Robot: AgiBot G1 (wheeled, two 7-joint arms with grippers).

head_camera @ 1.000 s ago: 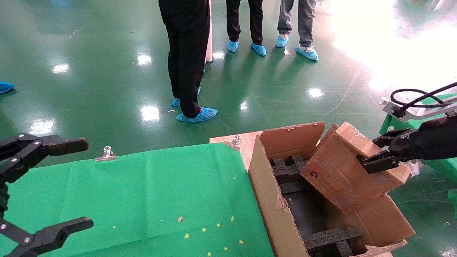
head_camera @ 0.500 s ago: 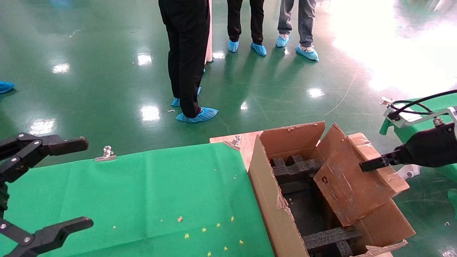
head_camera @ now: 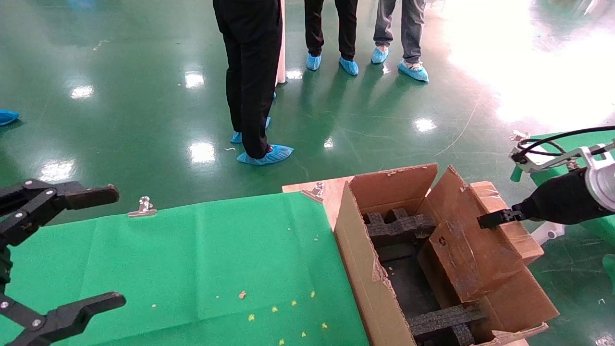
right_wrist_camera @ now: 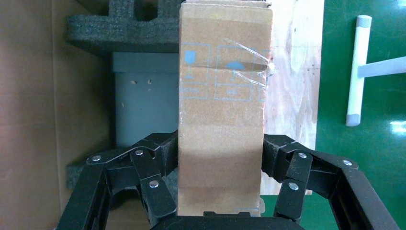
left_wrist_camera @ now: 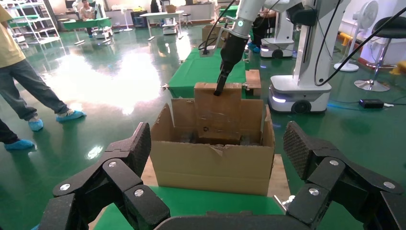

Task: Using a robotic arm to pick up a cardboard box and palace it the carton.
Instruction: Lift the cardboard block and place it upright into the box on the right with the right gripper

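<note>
L gripper (head_camera: 53, 250) sits idle at about 8 o'clock in the head view, over the near-left edge of the green cloth (head_camera: 206, 259), fingers spread wide w/ nothing between them; its wrist view shows the same gaping black pads (left_wrist_camera: 301, 151) framing the scene ahead. A metal clip (head_camera: 142, 207) pins the cloth's far edge around 9 o'clock. Moving right: the big carton (head_camera: 365, 269) stands at 4–5 o'clock on a bare wood board (head_camera: 326, 190), flaps up and ragged, black foam (head_camera: 399, 226) visible inside. The small box (head_camera: 461, 250) is tilted, its lower end down inside the carton's right half, upper end poking above the rim and leaning toward 3 o'clock; recycling mark faces up-left. R gripper (head_camera: 495, 218), at 3 o'clock on the robotic arm (head_camera: 562, 199), is clamped on the box's upper end — wrist view shows both black fingers (right_wrist_camera: 158, 163) pressed against opposite sides of the box (right_wrist_camera: 222, 120), tape strip and blue print on its face, foam and a grey panel (right_wrist_camera: 143, 103) beneath. People in blue shoe covers (head_camera: 264, 154) stand on the green floor at 12 o'clock.
</note>
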